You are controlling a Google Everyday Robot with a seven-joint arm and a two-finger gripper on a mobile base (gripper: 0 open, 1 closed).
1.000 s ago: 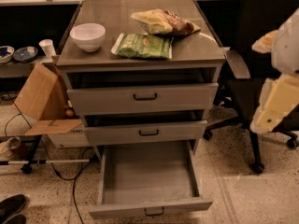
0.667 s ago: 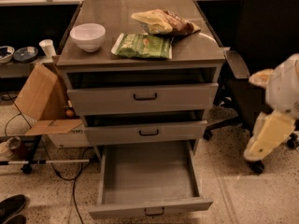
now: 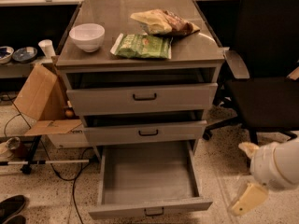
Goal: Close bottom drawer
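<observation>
The bottom drawer (image 3: 147, 176) of the grey cabinet is pulled far out. Its long tray is empty, and its short front panel (image 3: 149, 209) carries a small dark handle (image 3: 154, 212) near the lower edge of the view. The middle drawer (image 3: 147, 132) and the top drawer (image 3: 142, 97) each stand slightly out. My gripper (image 3: 250, 197), cream and white, hangs low at the bottom right. It is to the right of the bottom drawer's front corner and apart from it, holding nothing that I can see.
A black office chair (image 3: 266, 92) stands close on the right, behind my arm. On the cabinet top are a white bowl (image 3: 87, 36), a green bag (image 3: 142, 45) and a snack bag (image 3: 163, 22). On the left are a cardboard box (image 3: 42, 101), cables and dark shoes (image 3: 11, 209).
My arm has dropped from mid-height at the right edge down to floor level, near the bottom drawer's front. The drawers have not moved.
</observation>
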